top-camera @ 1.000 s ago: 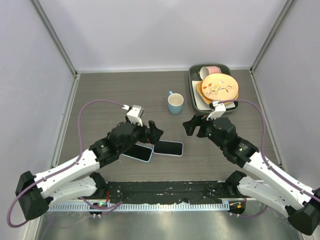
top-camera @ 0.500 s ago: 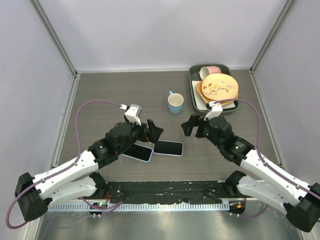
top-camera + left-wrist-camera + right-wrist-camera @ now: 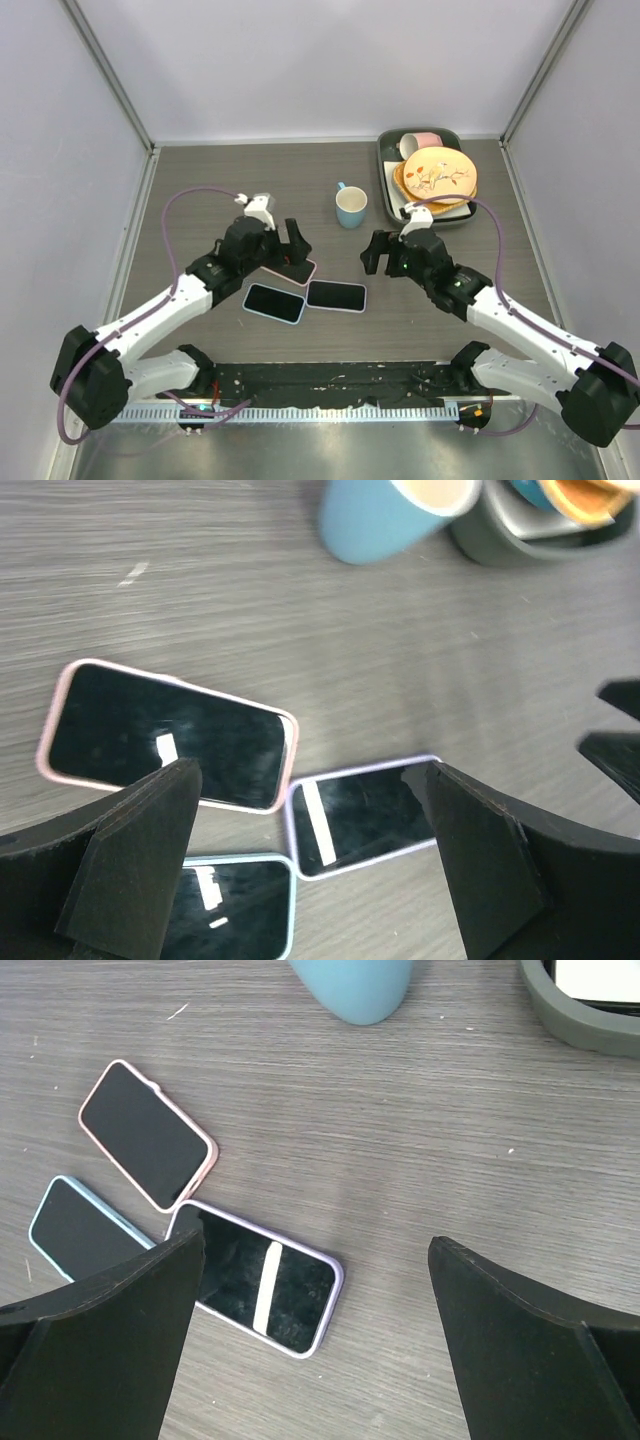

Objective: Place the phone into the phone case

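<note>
Three black-screened phones lie flat at the table's middle, each with a coloured case rim: a pink one (image 3: 299,272), a light blue one (image 3: 274,302) and a lilac one (image 3: 336,295). My left gripper (image 3: 297,243) is open and empty, hovering over the pink phone. In the left wrist view the pink (image 3: 165,735), lilac (image 3: 365,815) and light blue (image 3: 235,905) phones lie below the left gripper (image 3: 308,775). My right gripper (image 3: 375,255) is open and empty, just right of the lilac phone (image 3: 262,1290). The pink (image 3: 147,1133) and light blue (image 3: 80,1225) phones also show in the right wrist view.
A blue cup (image 3: 351,207) stands behind the phones. A dark tray (image 3: 385,180) at the back right holds a patterned plate (image 3: 440,175) and a pink mug (image 3: 425,141). Grey walls enclose the table on three sides.
My left arm has swung back and to the left, uncovering the pink phone. My right gripper has moved lower. The phones have not moved.
</note>
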Robot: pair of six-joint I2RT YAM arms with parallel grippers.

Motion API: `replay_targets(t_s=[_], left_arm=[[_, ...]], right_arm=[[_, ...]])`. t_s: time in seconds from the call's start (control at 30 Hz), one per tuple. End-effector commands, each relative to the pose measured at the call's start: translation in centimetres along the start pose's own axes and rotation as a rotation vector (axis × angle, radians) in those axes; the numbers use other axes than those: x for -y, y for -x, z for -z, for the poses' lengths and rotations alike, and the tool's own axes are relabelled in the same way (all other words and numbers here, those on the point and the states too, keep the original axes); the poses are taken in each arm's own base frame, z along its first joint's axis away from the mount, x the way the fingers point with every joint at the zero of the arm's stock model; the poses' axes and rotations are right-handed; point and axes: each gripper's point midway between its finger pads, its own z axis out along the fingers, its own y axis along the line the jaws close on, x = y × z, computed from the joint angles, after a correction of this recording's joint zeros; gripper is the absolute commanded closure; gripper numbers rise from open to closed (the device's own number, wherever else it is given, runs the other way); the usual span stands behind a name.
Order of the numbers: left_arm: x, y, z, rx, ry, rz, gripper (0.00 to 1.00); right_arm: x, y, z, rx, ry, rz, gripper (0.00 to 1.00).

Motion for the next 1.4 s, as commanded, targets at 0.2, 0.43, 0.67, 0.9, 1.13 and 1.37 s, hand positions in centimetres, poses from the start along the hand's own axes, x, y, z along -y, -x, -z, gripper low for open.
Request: replay_targets(t_s=[0.2, 0.43, 0.67, 0.9, 1.13, 1.37], left_arm=[[-10.8, 0.6, 1.9, -0.008, 0.236, 0.246, 0.0], [-12.3, -0.3, 2.7, 0.029, 0.202, 0.342, 0.0], [-12.0, 0.3, 2.6, 0.043, 0.187, 0.349, 0.0], [-12.0, 1.0, 3.0, 0.06, 0.196, 0.323, 0.0], [-11.4, 3.9, 5.5, 0.182, 0.195, 0.224, 0.0], [-10.9, 6.4, 8.0, 0.346, 0.184, 0.184, 0.0]], right_arm=[[4.2, 0.0, -2.3, -0.095, 0.011, -0.195, 0.0], [4.9, -1.3, -3.1, -0.155, 0.017, -0.227, 0.0], [4.9, -1.2, -3.1, -0.15, 0.02, -0.228, 0.0], [4.9, -0.7, -2.7, -0.121, 0.025, -0.212, 0.0], [3.0, 1.9, -1.7, -0.06, 0.11, -0.173, 0.0], [1.4, 6.6, 0.4, 0.132, 0.19, -0.135, 0.0]])
